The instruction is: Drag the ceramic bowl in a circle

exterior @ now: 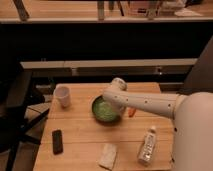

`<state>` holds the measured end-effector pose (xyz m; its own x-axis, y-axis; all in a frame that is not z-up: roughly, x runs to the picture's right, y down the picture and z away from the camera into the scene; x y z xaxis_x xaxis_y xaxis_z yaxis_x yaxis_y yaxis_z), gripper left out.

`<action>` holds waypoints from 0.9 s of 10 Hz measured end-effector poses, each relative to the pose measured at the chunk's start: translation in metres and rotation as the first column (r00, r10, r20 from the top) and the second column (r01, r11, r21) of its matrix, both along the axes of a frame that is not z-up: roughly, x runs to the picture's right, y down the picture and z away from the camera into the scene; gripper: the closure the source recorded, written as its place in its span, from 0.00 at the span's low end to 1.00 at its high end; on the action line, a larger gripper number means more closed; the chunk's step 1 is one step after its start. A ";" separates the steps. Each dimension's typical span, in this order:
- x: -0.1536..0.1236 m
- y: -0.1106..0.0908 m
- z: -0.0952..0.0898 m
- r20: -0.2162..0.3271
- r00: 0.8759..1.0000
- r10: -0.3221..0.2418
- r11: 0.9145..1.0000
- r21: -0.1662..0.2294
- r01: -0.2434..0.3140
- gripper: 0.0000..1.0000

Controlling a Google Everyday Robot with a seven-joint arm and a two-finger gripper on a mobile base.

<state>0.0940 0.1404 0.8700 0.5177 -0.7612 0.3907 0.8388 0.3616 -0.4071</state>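
The white arm [150, 103] comes in from the robot's bulky body at the 4 o'clock corner of the scene and stretches almost level across the wooden table [85, 135] toward 9 o'clock. It ends in a rounded wrist that bends downward over the middle of the tabletop. The gripper [116, 102] sits at the end of that wrist, lowered onto the 3 o'clock side of the ceramic bowl [103, 111]. Its 2 fingers are drawn narrow, closed together. The wrist housing covers the tips, so I cannot tell whether they pinch the dark rim or only press against it. The bowl itself rests flat on the table near its centre, with its pale speckled green inside facing up. About a third of its right side is hidden under the wrist. A small orange object [132, 112] shows just beside the bowl at 3 o'clock, partly tucked under the forearm; what it is cannot be made out. From the bowl, a white cup [62, 96] stands upright at about 10 o'clock, apart from it and near the table's left edge. A dark flat phone [57, 141] lies at about 8 o'clock, well apart. A pale folded packet [108, 156] lies at 6 o'clock near the front edge. A clear bottle [146, 146] with a white cap lies on its side at about 5 o'clock, close to the robot's body. A dark chair [17, 100] stands off the table's 9 o'clock side.
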 end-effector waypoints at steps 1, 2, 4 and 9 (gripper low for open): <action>0.000 -0.001 0.000 0.006 1.000 -0.011 1.000 0.000 0.011 0.99; 0.000 -0.001 0.000 0.011 1.000 -0.020 1.000 -0.001 0.021 0.99; 0.000 -0.001 0.000 0.022 0.999 -0.040 0.999 -0.002 0.040 0.99; -0.006 -0.004 0.000 0.058 0.994 -0.096 0.995 0.000 0.096 0.99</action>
